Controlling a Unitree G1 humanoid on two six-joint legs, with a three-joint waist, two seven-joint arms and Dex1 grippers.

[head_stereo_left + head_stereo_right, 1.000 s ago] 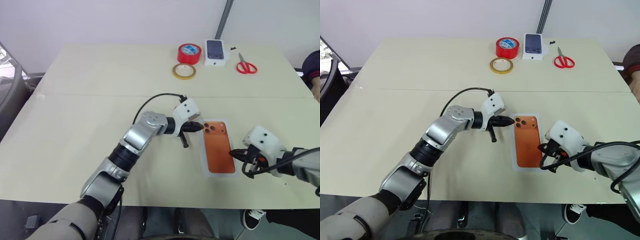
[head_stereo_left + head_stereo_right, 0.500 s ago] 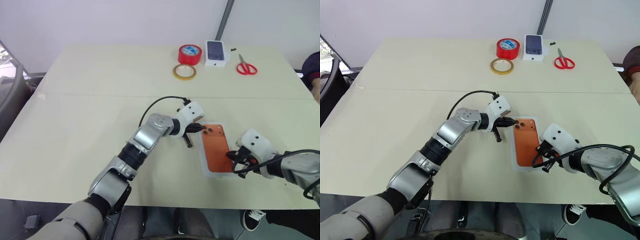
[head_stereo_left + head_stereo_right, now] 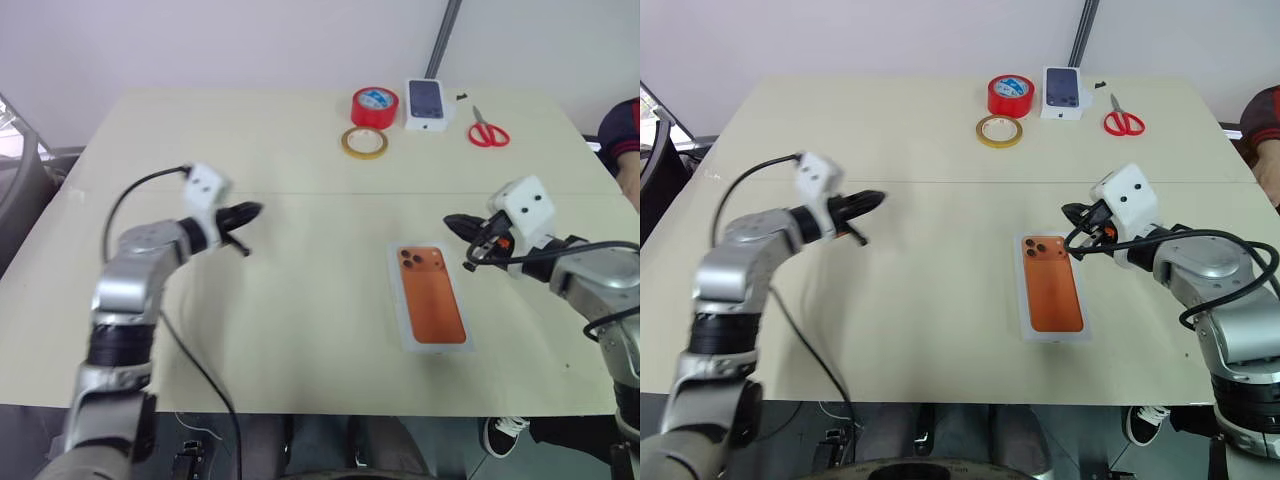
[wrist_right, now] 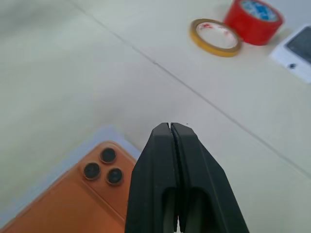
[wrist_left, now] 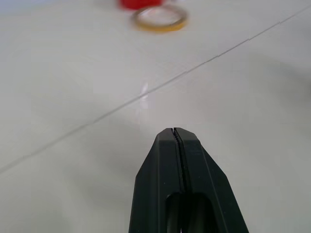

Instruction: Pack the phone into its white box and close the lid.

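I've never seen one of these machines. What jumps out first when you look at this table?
The white box with a bright orange phone on its face lies flat near the front of the pale table, between the robot's two arms. The left gripper and right gripper hang above the table on either side of it, both shut and empty. Along the far edge sit red tape, yellow tape and red scissors.

Desk [image 3: 300, 300]: pale, matt, smooth laminate. Lid [image 3: 433, 311]: white card, orange print — low sheen. Red tape roll [image 3: 376, 106]: glossy plastic. Claw fingers [image 4: 172, 160] — matt black plastic. Scissors [image 3: 488, 129]: red plastic handles.
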